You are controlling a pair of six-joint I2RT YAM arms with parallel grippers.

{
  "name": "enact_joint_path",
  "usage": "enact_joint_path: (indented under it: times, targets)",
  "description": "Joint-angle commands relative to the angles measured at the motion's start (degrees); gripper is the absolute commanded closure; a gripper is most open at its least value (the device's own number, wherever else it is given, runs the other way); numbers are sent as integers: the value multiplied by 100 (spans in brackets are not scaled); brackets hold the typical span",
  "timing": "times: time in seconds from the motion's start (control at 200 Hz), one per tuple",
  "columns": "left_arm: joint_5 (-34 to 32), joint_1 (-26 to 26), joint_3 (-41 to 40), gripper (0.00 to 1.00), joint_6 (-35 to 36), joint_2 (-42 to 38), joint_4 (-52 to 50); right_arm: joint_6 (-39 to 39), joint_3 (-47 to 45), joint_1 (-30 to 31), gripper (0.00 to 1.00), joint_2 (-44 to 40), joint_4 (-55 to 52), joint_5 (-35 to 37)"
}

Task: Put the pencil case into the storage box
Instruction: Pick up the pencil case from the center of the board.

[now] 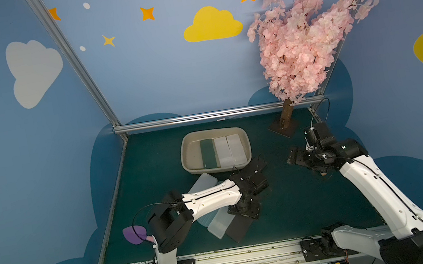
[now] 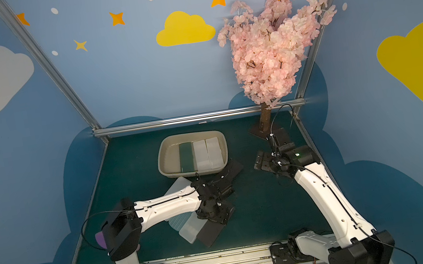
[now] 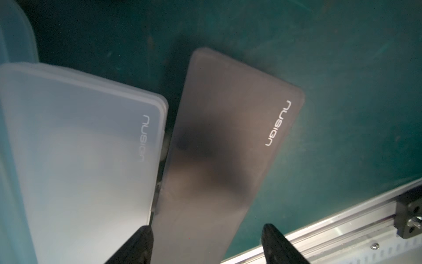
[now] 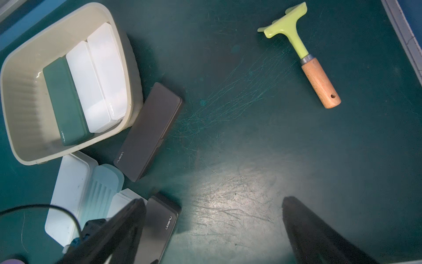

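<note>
Our left hand (image 3: 205,240) hangs low over the loose cases at the near left of the counter (image 1: 303,210). Its fingers are spread to either side of a dark pencil case (image 3: 228,137) without pinching it. One finger sits at the seam with the frosted pencil case (image 3: 80,148) just beside it, and the other stands clear of the opposite edge.

Further back, mid-counter, the storage box (image 1: 213,131) holds a green case (image 1: 208,153) and two white cases (image 1: 228,148) side by side, with bare floor left on the green one's open side. A second dark case (image 4: 148,132) lies on the counter just beside the box's wall. To the right, our right hand (image 4: 213,201) is spread wide over bare counter and holds nothing. A green scraper (image 4: 303,54) lies well apart from it.

We judge the step in hand to be the grasp on the dark pencil case. The next move calls for closing across its narrow width without catching the frosted neighbour. We would then lift it level and carry it over the rim to the free strip in the box.
</note>
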Motion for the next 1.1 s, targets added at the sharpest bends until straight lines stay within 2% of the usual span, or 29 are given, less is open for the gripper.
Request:
enact_joint_path:
  times: [0.0, 0.285, 0.571, 0.871, 1.096]
  targets:
    - [-327, 26, 16, 21, -73, 69, -10, -49, -108, -55, 2, -300, -213, -6]
    - [-318, -18, -222, 20, 226, 212, 298, 81, -455, -86, 2, -866, -242, 28]
    - [-270, -430, -520, 20, 137, 299, 501, 174, -842, -83, 2, -1522, -163, 60]
    - [-299, -625, -488, 20, -29, 371, 483, 219, -991, -78, 2, -1631, -138, 23]
    - [-296, -831, -46, 16, 34, 648, 148, 173, -1020, -85, 2, -1541, -120, -67]
